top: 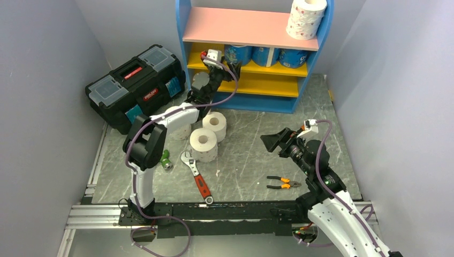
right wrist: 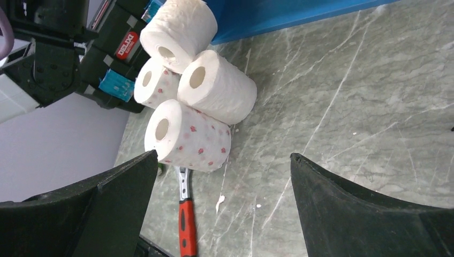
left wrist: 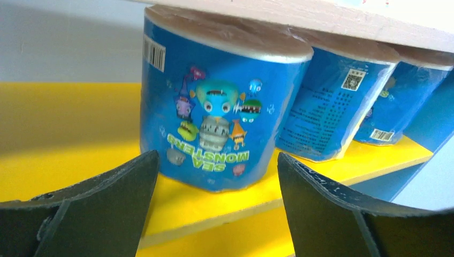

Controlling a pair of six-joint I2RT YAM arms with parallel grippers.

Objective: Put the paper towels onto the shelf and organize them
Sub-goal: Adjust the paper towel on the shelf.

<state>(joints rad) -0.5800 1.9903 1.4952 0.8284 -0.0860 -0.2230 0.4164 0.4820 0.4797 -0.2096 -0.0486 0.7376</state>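
Observation:
The blue shelf (top: 182, 21) has a pink top board and yellow boards below. One pink-dotted roll (top: 306, 19) stands on the top board at the right. Three blue-wrapped rolls (top: 265, 55) stand in a row on the upper yellow board (left wrist: 64, 118). My left gripper (top: 234, 72) is open and empty just in front of the leftmost blue roll (left wrist: 214, 107), its jaws either side and short of it (left wrist: 217, 158). Several unwrapped rolls, two plain (right wrist: 217, 85) and two pink-dotted (right wrist: 187, 136), stand on the floor (top: 203, 143). My right gripper (top: 273, 140) is open and empty above the floor to their right (right wrist: 224, 155).
A black toolbox (top: 136, 85) stands left of the shelf. A red-handled wrench (top: 197, 179) and a small green object (top: 166, 159) lie near the floor rolls. Orange pliers (top: 282, 183) lie near the right arm's base. Grey walls close in on both sides.

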